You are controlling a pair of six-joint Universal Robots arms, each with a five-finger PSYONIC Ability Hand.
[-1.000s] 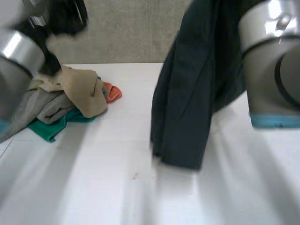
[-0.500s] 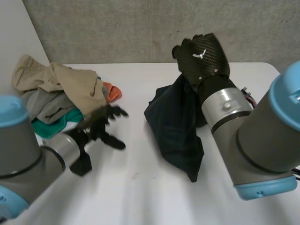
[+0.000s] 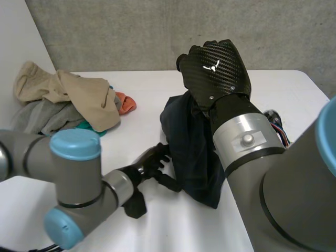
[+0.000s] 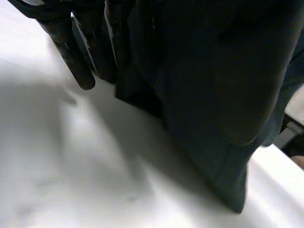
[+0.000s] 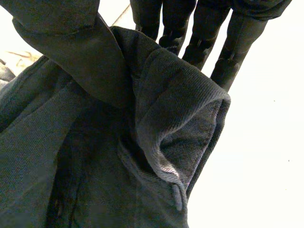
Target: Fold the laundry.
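A dark blue-black garment (image 3: 193, 144) hangs from my right hand (image 3: 216, 67), which is raised over the middle of the table and shut on the cloth's top. In the right wrist view a thick folded hem (image 5: 183, 128) bunches under the palm, with the fingers (image 5: 205, 29) showing past it. The garment's lower end rests on the white table (image 3: 273, 100). My left hand (image 3: 153, 161) is low on the table at the garment's lower left edge. Its fingers (image 4: 80, 52) are straight and lie against the dark cloth (image 4: 213, 90).
A heap of laundry sits at the back left: a beige piece (image 3: 86, 97) on top, grey cloth (image 3: 39, 118) below, with bits of teal (image 3: 86, 126) and orange (image 3: 125, 102). A grey wall stands behind the table.
My right hand has lowered the garment toward the table. The left hand opened and swept from the laundry heap across to the garment's lower edge.
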